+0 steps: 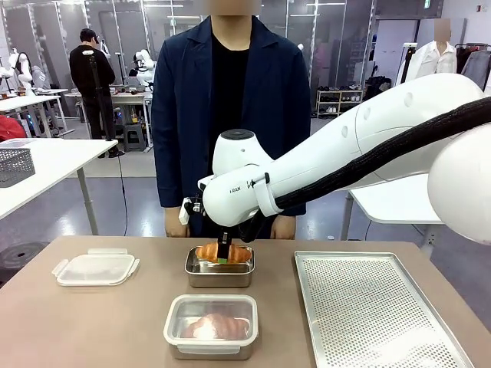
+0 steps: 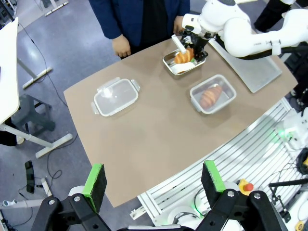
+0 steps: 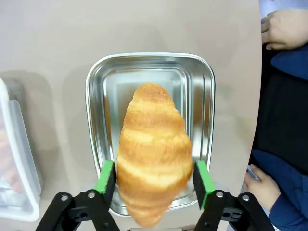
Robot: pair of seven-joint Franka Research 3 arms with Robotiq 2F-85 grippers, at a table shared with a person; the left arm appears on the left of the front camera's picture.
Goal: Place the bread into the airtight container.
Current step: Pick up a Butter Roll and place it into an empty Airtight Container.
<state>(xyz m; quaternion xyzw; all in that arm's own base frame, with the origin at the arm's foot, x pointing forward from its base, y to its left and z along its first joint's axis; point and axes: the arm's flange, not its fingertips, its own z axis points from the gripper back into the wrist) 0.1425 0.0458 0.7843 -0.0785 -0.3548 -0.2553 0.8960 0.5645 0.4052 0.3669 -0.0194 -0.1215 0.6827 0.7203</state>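
On the brown table [image 1: 100, 322] a steel container [image 3: 101, 96] sits under the bread [image 3: 153, 149] — the right hand [image 3: 153, 179] brackets it, pads barely apart from the crust (grip uncertain). The left hand [image 2: 154, 180] hangs wide, empty.

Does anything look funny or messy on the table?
Nothing is spilled or broken. One small oddity: the croissant is just above the open metal container, not yet lying in it, between the right pincer's green pads. The other croissant sits neatly under its lid.
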